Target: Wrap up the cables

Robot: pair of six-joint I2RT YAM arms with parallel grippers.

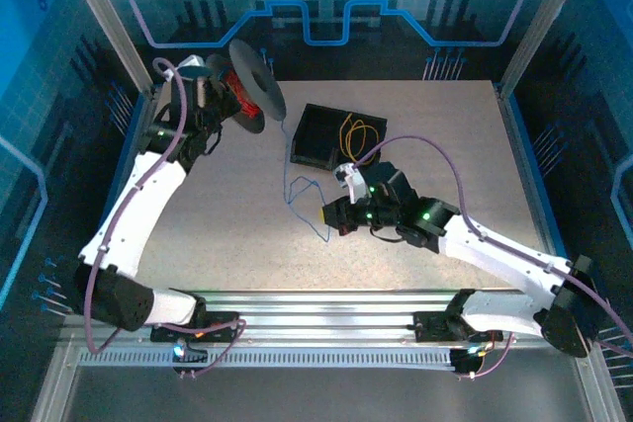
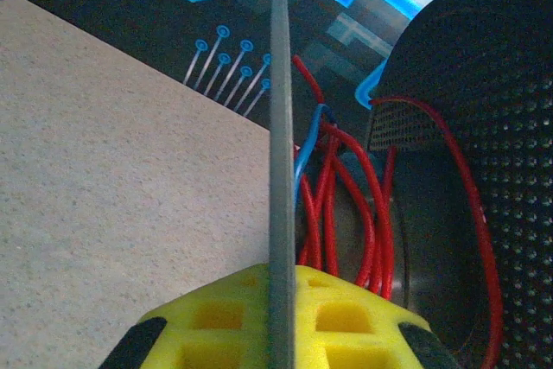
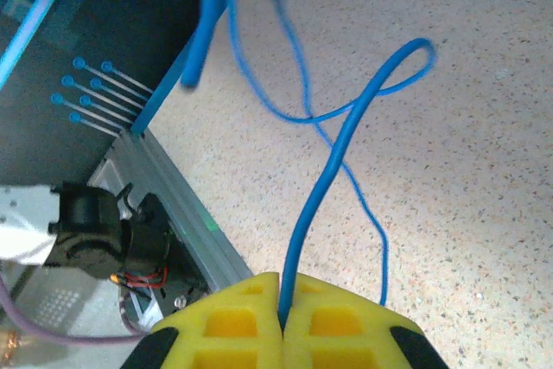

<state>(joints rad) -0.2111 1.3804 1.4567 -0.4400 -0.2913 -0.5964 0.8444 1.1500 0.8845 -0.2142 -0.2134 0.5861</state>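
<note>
The right gripper (image 3: 282, 315) sits at 6 o'clock, yellow jaws pinched together on the blue cable (image 3: 333, 157), which climbs, loops toward 1 o'clock, then trails to 11 over the speckled table (image 3: 467, 170).

text: none legible | labels: none | numbers: none

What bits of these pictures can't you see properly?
- Top view: the yellow cable in the black tray is too small to find its ends.
- Left wrist view: the spool rim, pinched in the left gripper, hides part of the red cable.
- Right wrist view: the blue cable blurs and leaves the top edge; the right gripper hides its gripped part.
</note>
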